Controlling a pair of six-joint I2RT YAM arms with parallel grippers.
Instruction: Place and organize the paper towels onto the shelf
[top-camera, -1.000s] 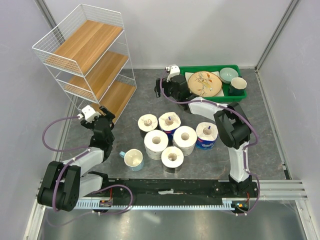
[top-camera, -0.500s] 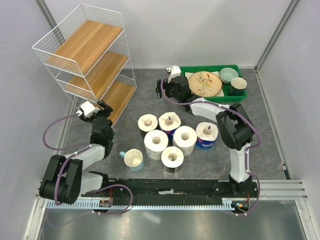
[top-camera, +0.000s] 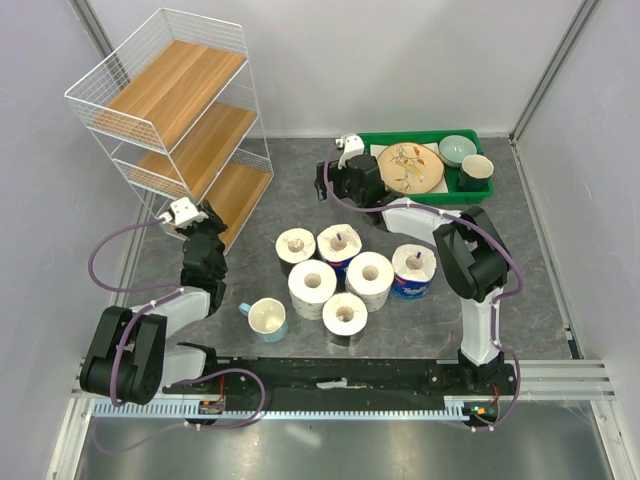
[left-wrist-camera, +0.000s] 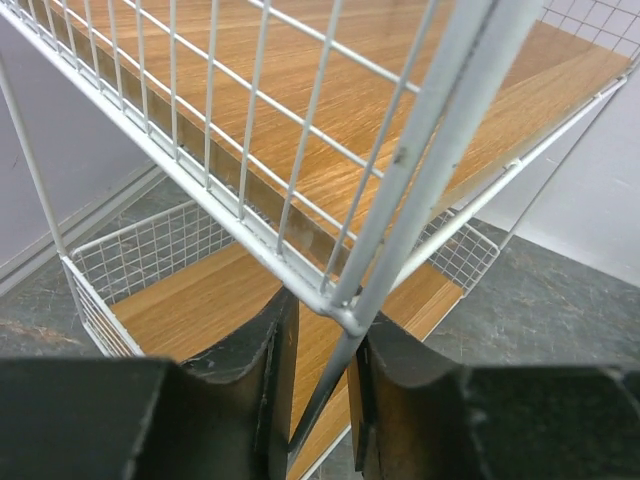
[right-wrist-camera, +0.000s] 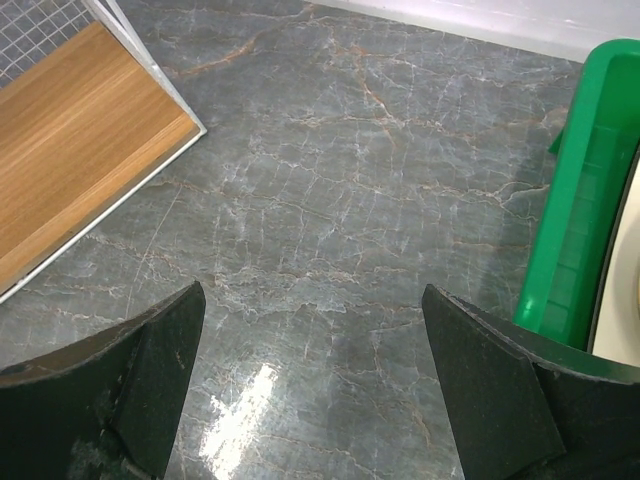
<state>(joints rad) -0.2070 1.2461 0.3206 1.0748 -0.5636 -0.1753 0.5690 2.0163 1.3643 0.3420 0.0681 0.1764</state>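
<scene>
The left claw is drawn nearly shut about a front corner post of the shelf, with a finger set on each side where the post meets a tier's rim; the shelf is thus judged to be gripped, probably so that it can be dragged or turned toward the rolls before loading. The shelf is stood at ten o'clock on the table, its open side angled toward four o'clock; no roll is seen on its boards. The six rolls are clustered upright, cores up, near the middle of the table, packed close together and well apart from the shelf; none has been lifted yet. A cup is set just beside them at their eight o'clock. The right claw is spread wide and holds nothing; it is held low over bare table between the shelf's foot and the tray at one o'clock, perhaps placed to steady the shelf.
</scene>
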